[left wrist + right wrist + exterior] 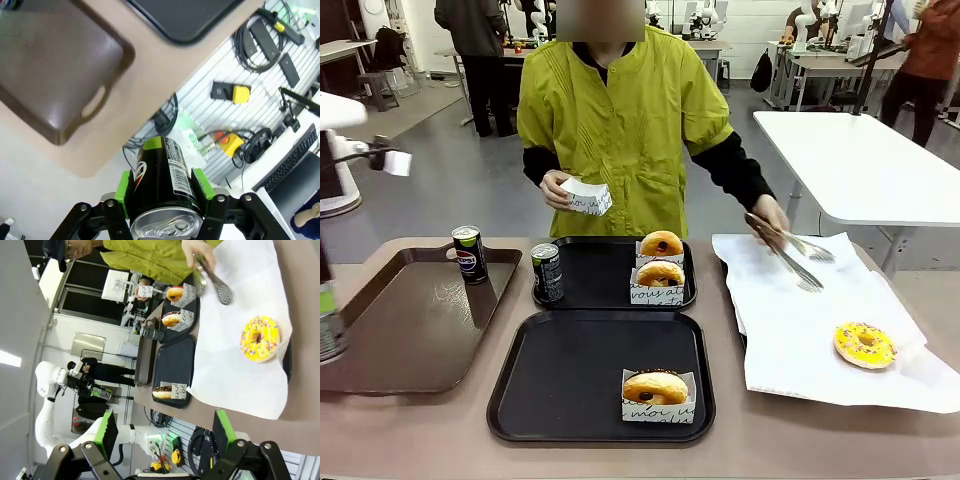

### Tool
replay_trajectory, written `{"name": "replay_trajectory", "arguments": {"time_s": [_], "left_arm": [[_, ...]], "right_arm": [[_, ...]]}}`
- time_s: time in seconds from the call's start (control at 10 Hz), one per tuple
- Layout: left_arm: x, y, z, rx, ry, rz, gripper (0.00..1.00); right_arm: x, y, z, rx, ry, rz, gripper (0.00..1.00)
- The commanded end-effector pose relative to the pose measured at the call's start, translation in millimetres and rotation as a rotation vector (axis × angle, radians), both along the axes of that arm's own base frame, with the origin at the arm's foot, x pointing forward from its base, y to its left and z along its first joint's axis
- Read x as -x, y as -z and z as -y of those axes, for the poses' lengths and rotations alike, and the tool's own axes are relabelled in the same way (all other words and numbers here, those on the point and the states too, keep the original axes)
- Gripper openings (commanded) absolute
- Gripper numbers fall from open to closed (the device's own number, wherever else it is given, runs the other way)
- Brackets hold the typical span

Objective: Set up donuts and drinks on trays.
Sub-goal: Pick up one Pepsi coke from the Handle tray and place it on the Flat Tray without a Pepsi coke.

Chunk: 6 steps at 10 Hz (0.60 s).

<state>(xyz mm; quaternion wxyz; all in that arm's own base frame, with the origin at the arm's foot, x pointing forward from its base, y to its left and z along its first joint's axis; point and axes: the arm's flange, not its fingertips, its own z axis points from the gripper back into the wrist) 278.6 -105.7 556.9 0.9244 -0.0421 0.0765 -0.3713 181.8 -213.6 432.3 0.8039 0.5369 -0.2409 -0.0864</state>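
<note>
Left wrist view gives the main fact: the left gripper (161,192) is closed on a dark can (159,165) with green marking, and its green pads (121,189) press the can's two sides just below the rim. The can's long axis runs the same way as the fingers, with the silver top turned to the wrist and the bottom pointing away. I judge that it can go down standing, with no turning of the wrist.

Beyond the can I see the edge of the table (150,95) and the floor next to it, so the can hangs at the table's near left border, not over a tray. The brown tray (55,75) is the closest surface. The rounded corner of the near black tray (192,17) lies farther on, toward the robot's right.

Front view shows that this tray carries one boxed donut (657,390) in its right part and no drink. The far black tray (600,262) already has a second can (547,272). The coming move is probably a carry to the right, over the brown tray's corner, to the free left part of the near black tray. The left arm is the nearer one.

Right gripper (165,435) is open, with nothing between its fingers.
</note>
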Motion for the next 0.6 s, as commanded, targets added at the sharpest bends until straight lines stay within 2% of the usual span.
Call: {"name": "replay_trajectory", "arguments": {"time_s": [0.0, 0.5], "left_arm": [[-26.4, 9.0, 41.7, 0.002, -0.022, 0.028, 0.59], [-84.8, 43.1, 125.3, -0.007, -0.045, 0.096, 0.59]], "right_arm": [[-1.3, -0.9, 0.5, -0.008, -0.004, 0.027, 1.00], [-1.3, -0.9, 0.5, -0.008, -0.004, 0.027, 1.00]]}}
